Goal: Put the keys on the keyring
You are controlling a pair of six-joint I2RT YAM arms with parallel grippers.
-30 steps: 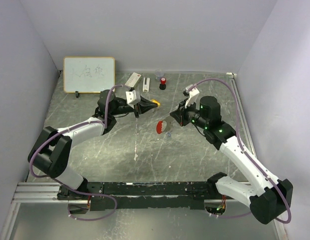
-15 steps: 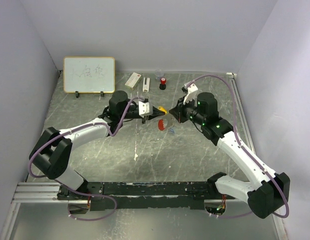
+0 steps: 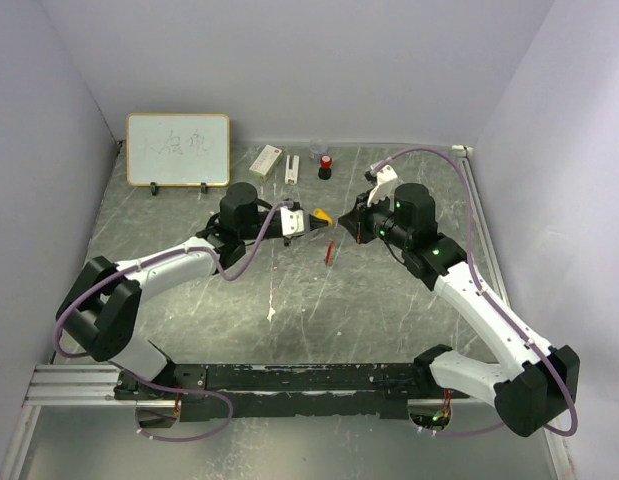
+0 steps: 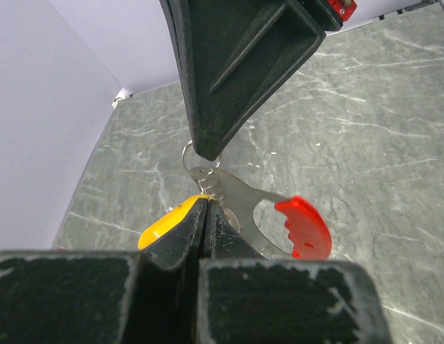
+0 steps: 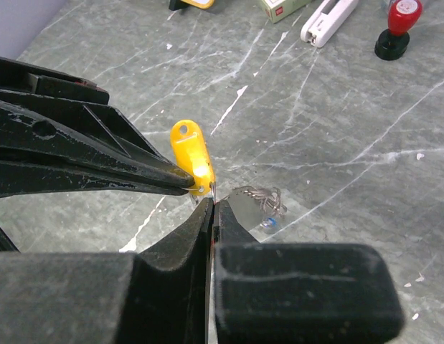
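- The left claw (image 4: 206, 203) is clamped on a yellow tag (image 4: 168, 223); the keyring (image 4: 230, 188) and its red tag (image 4: 304, 228) hang at the tips.
- The right claw (image 5: 212, 206) is pinched shut on the keyring.
- The keys (image 5: 262, 203) hang in the air, just beyond it.

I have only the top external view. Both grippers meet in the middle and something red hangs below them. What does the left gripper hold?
Observer: The left gripper is shut on a yellow plastic tag; the right wrist view shows it clearly.
Operator: And the right one?
Observer: The right gripper is shut and seems to pinch a small silver ring. A flat metal piece with a red plastic end hangs from that ring.
Operator: Where are the keys?
Observer: Above the grey marbled table hang small silvery keys, one with a blue head, close to both grippers.
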